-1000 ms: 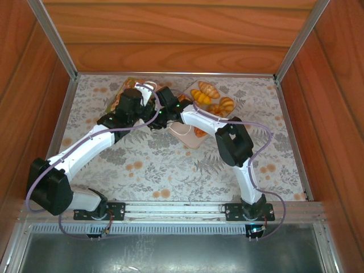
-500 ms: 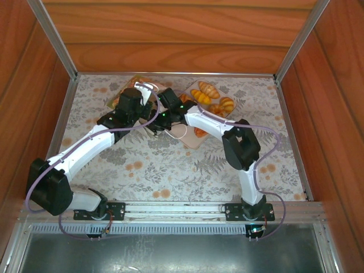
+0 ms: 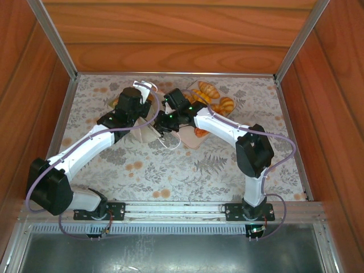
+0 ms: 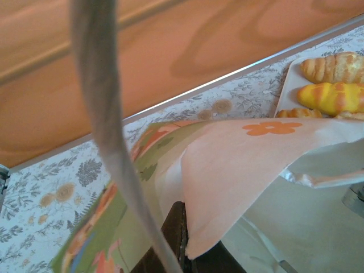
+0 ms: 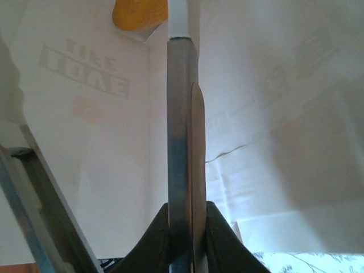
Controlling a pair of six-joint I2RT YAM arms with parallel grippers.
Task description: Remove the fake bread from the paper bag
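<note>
So, the bit that matters: in the right wrist view a piece of fake bread (image 5: 139,12) peeks out at the top left of the frame. It's ahead of the right gripper (image 5: 181,42) and a touch left of its tips, deep in the paper bag (image 5: 273,114). Too little of it shows to call its long axis. The right arm is clearly the nearer one.

Its jaws are closed on a pair of tongs. A metal arm of the tongs runs on past the tips, but I can't tell if they've actually got anything. The left gripper (image 4: 181,250), bottom centre of its own view, is clamped on the bag's paper edge and holds the mouth up.

My guess is the right one needs to spread its jaws and draw the tongs back out, to the right. A few croissants (image 4: 333,96) already sit on the pink tray (image 4: 287,85), just beside the bag at upper right.

Flowery table (image 3: 170,170), wooden walls (image 3: 170,34) on three sides, and both wrists crowd together at the bag, so not much elbow room.
</note>
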